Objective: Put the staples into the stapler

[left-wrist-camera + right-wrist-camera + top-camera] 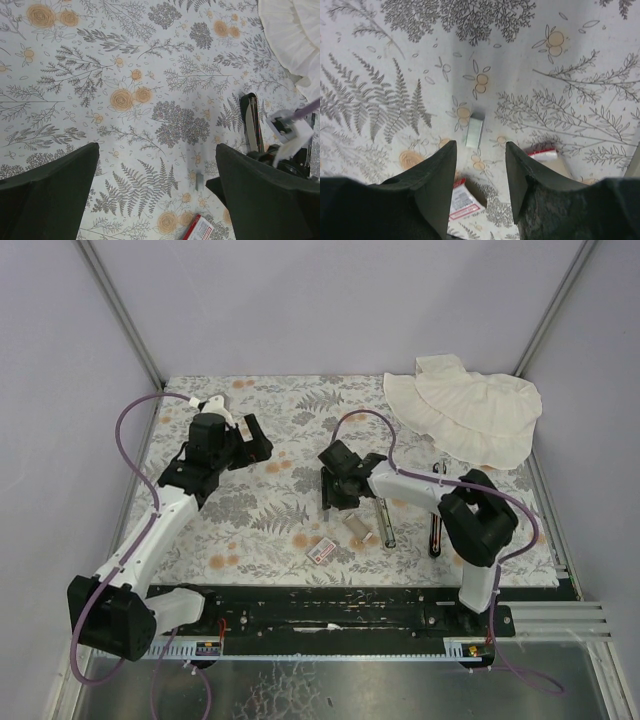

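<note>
Hanging over the floral table [250, 530] left of centre is the left gripper [262, 445]. The right gripper [332, 498] hovers mid-frame, higher in the frame than the staple box sleeve [321, 551] and beside the opened stapler [385, 522]. Left wrist view: jaws wide and empty, a staple strip [198, 181] lying at lower right. Right wrist view: jaws half apart and empty, the staple strip [474, 131] flat on the table just beyond the fingertips.

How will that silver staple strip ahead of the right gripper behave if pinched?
The short silver-grey staple strip lies flat on the floral tablecloth, so it will probably slide rather than lift when nudged. Being thin and small, it is likely light, and may snap if squeezed unevenly.
</note>
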Controlling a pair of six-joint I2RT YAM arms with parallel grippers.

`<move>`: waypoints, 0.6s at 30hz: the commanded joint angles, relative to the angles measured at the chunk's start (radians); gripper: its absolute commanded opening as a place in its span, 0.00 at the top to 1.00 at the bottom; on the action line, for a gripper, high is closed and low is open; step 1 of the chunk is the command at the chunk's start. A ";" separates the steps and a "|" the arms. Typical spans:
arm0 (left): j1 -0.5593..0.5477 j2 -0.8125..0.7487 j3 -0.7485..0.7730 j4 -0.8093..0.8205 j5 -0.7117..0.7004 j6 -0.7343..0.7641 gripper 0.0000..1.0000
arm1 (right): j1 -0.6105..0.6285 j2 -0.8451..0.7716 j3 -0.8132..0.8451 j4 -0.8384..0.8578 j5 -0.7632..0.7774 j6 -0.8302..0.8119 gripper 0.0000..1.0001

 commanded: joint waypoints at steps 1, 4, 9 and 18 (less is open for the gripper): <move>0.002 -0.035 0.038 0.011 -0.031 0.056 0.00 | 0.020 0.066 0.105 -0.077 0.079 0.004 0.49; 0.002 -0.038 0.042 0.004 -0.053 0.071 0.00 | 0.026 0.110 0.152 -0.097 0.099 -0.002 0.48; 0.002 -0.037 0.028 0.019 -0.049 0.064 0.00 | 0.043 0.160 0.193 -0.114 0.108 -0.009 0.49; 0.012 -0.024 0.024 0.021 -0.028 0.057 0.00 | 0.063 0.210 0.222 -0.131 0.142 -0.015 0.61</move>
